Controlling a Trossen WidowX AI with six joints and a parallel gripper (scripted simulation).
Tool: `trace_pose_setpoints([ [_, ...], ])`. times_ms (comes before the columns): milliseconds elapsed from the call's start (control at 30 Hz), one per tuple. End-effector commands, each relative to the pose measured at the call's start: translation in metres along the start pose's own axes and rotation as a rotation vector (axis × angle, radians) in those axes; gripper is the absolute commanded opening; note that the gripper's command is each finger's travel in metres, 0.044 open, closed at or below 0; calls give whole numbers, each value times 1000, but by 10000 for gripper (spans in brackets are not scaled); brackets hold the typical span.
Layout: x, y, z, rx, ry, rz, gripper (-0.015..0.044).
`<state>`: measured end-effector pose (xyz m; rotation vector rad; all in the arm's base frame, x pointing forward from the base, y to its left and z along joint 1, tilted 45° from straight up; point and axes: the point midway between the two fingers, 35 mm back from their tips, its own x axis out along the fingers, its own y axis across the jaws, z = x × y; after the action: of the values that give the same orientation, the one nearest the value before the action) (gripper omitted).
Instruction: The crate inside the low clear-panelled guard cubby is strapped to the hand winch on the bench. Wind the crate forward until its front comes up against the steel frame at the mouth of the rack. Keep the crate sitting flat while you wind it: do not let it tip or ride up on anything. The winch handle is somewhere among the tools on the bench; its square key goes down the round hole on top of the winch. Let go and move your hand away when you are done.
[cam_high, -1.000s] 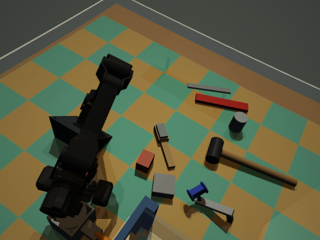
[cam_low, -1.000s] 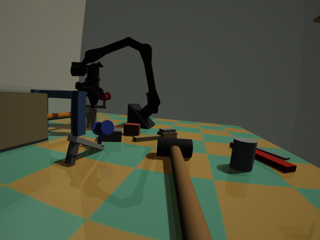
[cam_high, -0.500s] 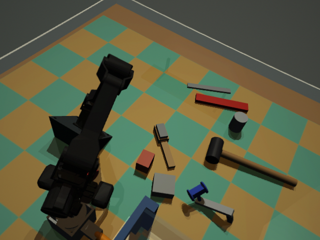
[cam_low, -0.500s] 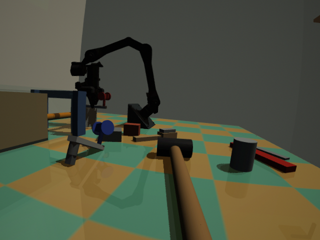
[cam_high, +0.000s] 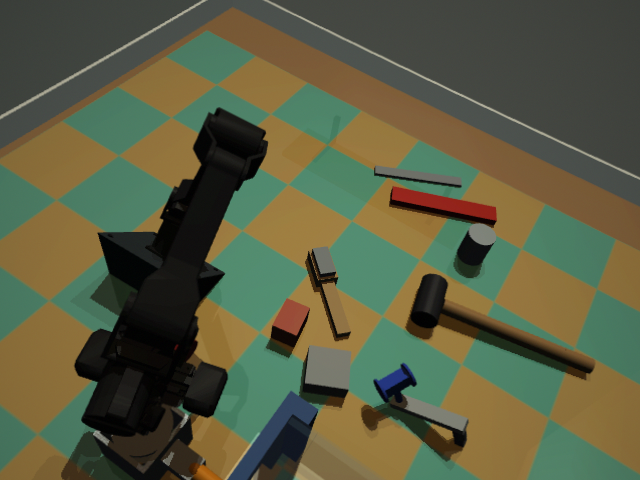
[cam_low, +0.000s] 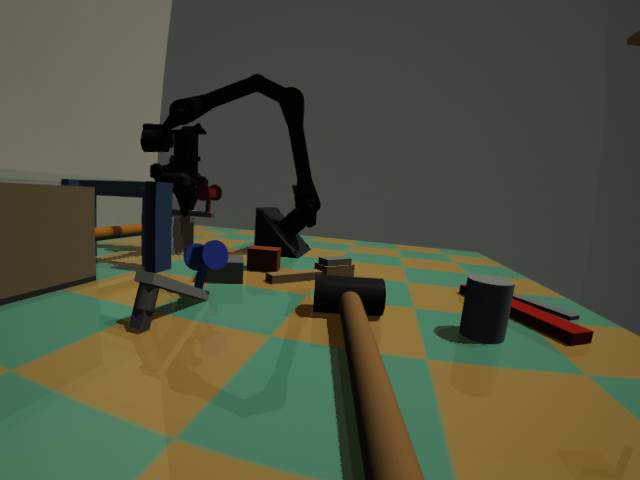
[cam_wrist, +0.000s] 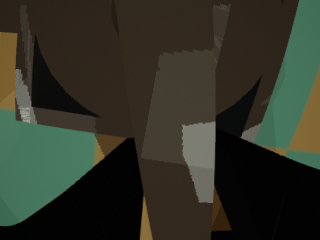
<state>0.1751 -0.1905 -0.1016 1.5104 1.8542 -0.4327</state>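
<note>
Checked desk (cam_high: 330, 206) (cam_low: 248, 372) (cam_wrist: 45, 165): the hand (cam_high: 155, 403) (cam_low: 185, 210) (cam_wrist: 172, 144) grips the red-knobbed handle (cam_high: 177, 347) (cam_low: 209, 192) (cam_wrist: 175, 142) at the winch (cam_high: 142, 454) (cam_low: 183, 235) (cam_wrist: 75, 30). Winding seems in hand; with the key seated, turn on, flat, until the crate (cam_low: 46, 237), apart behind the frame (cam_high: 297, 404) (cam_low: 156, 227), meets it.

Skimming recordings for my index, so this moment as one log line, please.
claw: shut on grey crank arm with red knob | place: above winch | blue-knobbed grey crank: unheld

The blue frame (cam_high: 272, 431) (cam_low: 156, 227) stands between the crate (cam_low: 46, 237) and winch (cam_high: 140, 439) (cam_low: 183, 235).
</note>
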Motion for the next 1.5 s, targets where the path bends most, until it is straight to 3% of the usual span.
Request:
trace_pose_setpoints([
  [0,4,0,1,19,7,-6,0],
  [1467,3,-2,1,-49,5,-10,0],
])
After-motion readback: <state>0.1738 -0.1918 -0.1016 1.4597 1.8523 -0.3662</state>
